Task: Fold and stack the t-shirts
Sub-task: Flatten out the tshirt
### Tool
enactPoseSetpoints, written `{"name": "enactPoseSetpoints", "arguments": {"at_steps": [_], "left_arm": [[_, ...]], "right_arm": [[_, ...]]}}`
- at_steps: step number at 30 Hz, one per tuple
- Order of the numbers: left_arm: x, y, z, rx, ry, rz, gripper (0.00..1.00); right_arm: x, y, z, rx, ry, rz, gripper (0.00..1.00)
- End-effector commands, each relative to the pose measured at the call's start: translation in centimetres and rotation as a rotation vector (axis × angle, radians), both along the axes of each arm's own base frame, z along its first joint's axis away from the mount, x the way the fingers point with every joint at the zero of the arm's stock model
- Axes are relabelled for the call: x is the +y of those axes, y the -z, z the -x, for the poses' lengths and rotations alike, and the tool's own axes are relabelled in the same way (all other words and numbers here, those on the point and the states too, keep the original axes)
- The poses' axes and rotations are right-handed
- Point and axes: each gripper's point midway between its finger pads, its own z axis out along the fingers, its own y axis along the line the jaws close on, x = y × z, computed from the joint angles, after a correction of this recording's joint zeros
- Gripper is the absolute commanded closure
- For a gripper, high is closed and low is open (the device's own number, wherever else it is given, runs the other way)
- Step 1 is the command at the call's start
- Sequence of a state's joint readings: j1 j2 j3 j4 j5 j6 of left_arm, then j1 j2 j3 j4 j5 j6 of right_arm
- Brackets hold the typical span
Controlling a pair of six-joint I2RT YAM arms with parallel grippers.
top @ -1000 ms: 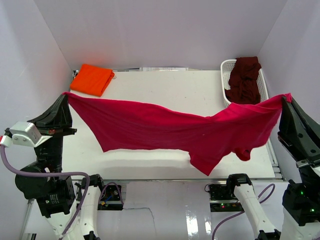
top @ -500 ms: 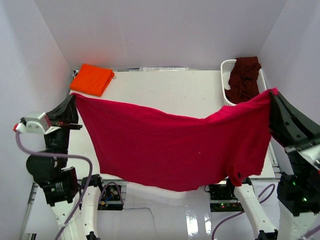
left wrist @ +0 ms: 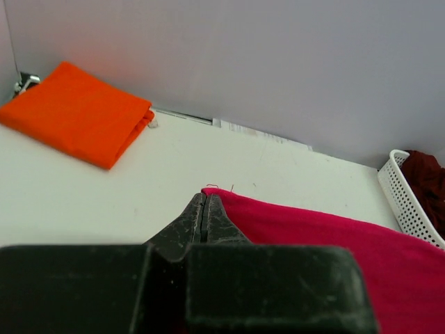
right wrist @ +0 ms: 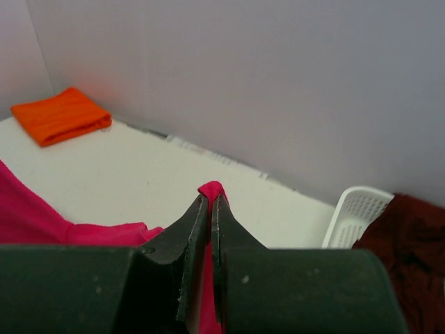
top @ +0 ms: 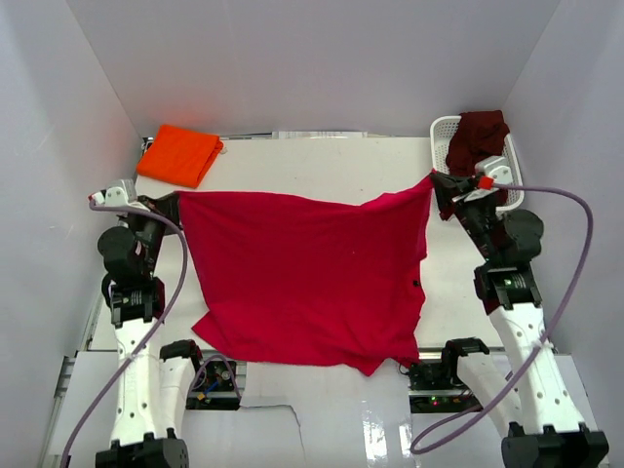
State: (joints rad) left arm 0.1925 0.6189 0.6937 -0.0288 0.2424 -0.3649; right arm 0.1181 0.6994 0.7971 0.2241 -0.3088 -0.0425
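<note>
Both arms are working the red t-shirt [top: 302,283] here, and it is hanging between them like a banner over the middle of the table [top: 322,166]. The left gripper [left wrist: 204,209] is pinching one top corner, jaws pressed together on a thin fold of cloth. The right gripper [right wrist: 210,209] is doing the same at the other top corner, with a little nub of red poking above its tips. The top edge is sagging slightly between the two pinches and the lower hem is trailing toward the near edge, so this is reading as light, limp fabric with no stiffness. It is likely going to follow wherever the corners go and wrinkle wherever it goes slack. Corners and hem edges are looking like the sensible holds; a mid-panel pinch would probably just bunch it. The orange t-shirt [top: 180,154] is lying folded at the far left, well apart, and the maroon t-shirt [top: 475,136] is slumping in the white basket [top: 444,132] near the right gripper
</note>
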Motion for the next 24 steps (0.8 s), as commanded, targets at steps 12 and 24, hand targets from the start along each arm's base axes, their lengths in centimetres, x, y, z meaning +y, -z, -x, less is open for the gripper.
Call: {"name": "enactPoseSetpoints", "arguments": {"at_steps": [12,24], "left_arm": [[1.2,9.3,-9.3,0.238,-0.052,0.202,1.0],[-1.9,14.8,-17.5,0.391,-0.004,0.122,1.0]], "right_arm": [[1.3,7.5,-8.5,0.201,-0.012,-0.096,0.92],[2.9,13.6,-15.5,0.379,-0.05,-0.078,0.92]]}}
